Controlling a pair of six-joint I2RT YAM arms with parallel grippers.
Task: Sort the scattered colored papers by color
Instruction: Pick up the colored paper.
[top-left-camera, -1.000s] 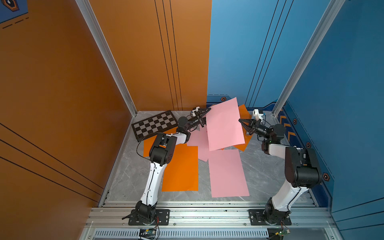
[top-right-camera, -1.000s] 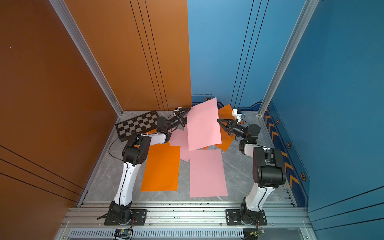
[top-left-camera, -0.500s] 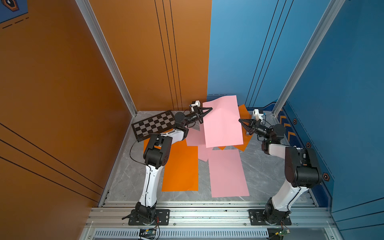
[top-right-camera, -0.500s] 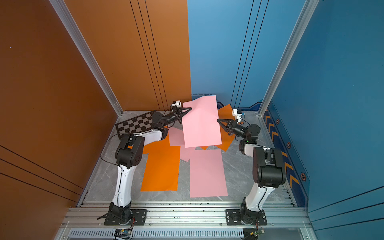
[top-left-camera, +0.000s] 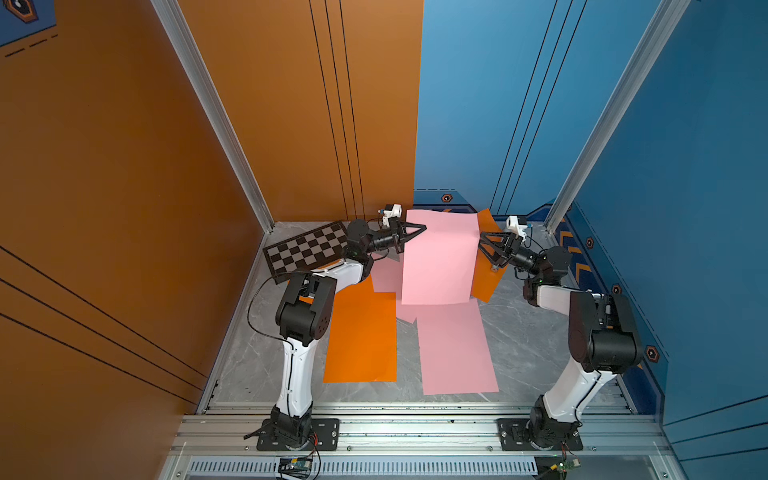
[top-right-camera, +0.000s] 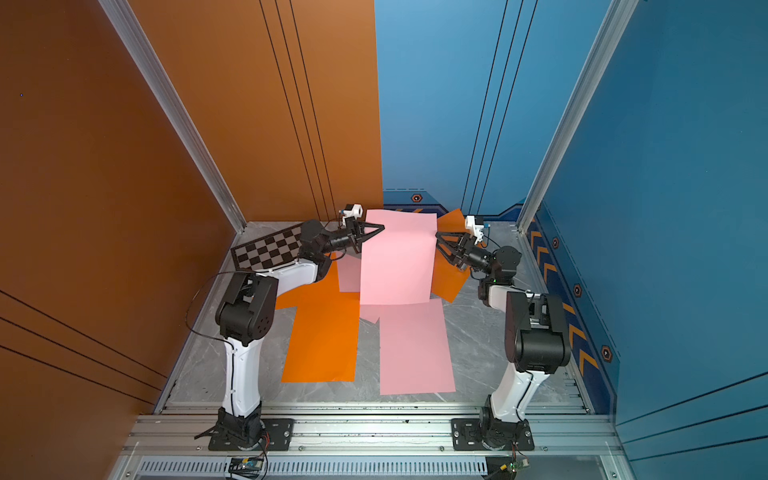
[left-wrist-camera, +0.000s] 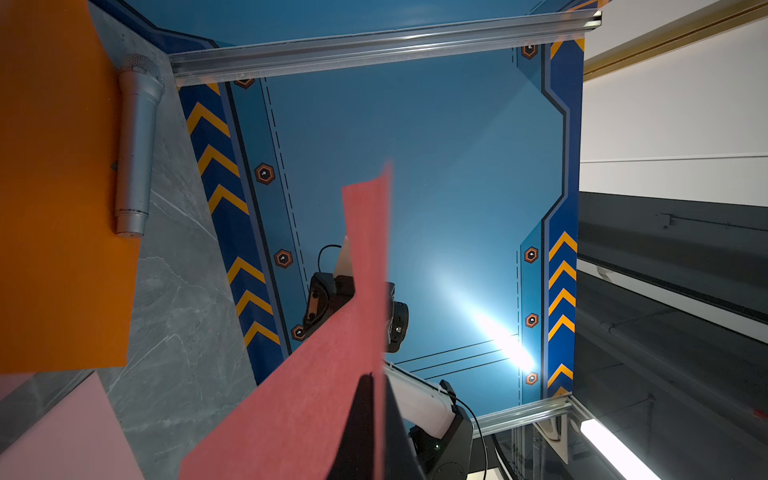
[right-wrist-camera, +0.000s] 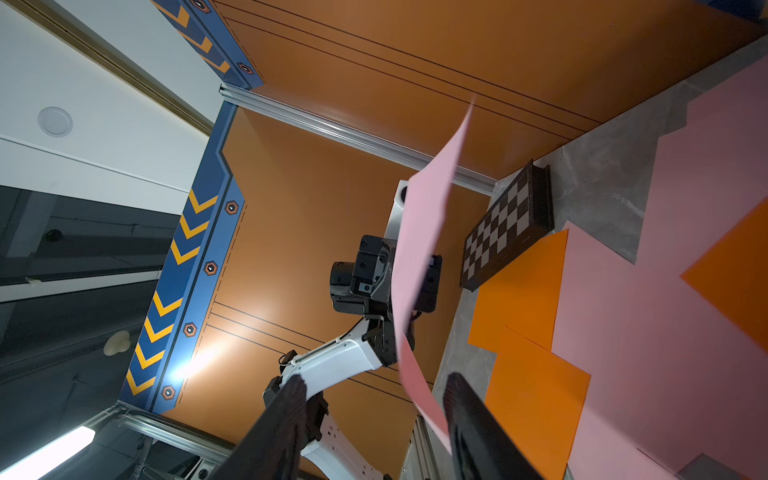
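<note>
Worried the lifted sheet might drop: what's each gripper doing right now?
Left gripper: shut on the raised pink paper.
Right gripper: open, with the paper's edge between its jaws, not clamped.

Right fingers (right-wrist-camera: 282, 419) spread apart, lifted pink sheet (right-wrist-camera: 419, 249) between them, checkered board (right-wrist-camera: 505, 232) beside an orange sheet (right-wrist-camera: 523, 286).

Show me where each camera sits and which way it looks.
Top views: high in front, looking down on left arm, right arm, table.
Left wrist: on the left arm, looking past shut left gripper at right arm, blue wall.
Right wrist: on the right arm, looking past open right gripper at left arm, orange wall.
Both wrist views share the lifted pink sheet.
</note>
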